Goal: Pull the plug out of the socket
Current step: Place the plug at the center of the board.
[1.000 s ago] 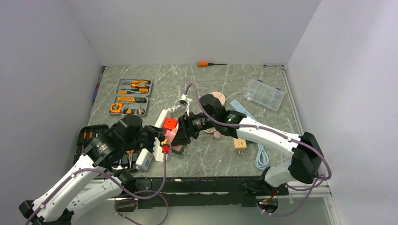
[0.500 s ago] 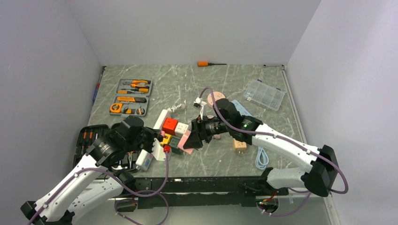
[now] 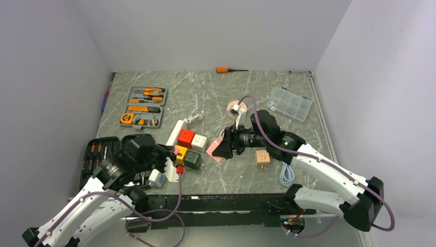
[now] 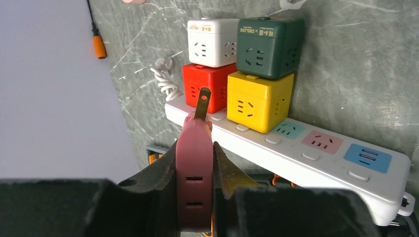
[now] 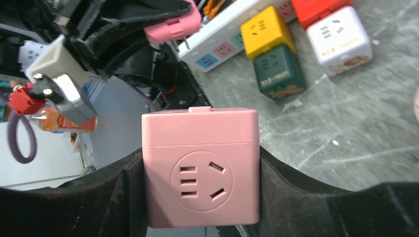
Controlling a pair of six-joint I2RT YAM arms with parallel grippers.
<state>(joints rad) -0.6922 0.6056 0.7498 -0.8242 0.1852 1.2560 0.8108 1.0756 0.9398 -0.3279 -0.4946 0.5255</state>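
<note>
Over table [image 3: 205,92]: pink cube [image 5: 200,168] farther from plug [image 4: 194,173]

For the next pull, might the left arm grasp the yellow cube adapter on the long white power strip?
Probably not yet: the yellow cube adapter sits near, but the left gripper holds a pink plug.

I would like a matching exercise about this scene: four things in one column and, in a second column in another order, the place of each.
Things
1. pink plug
2. pink cube
3. yellow cube
4. orange screwdriver

Places
A. at the far edge of the table
B. in the right gripper
C. beside the green cube
D. in the left gripper

Pairs: 1-D, 2-B, 3-C, 4-A
</note>
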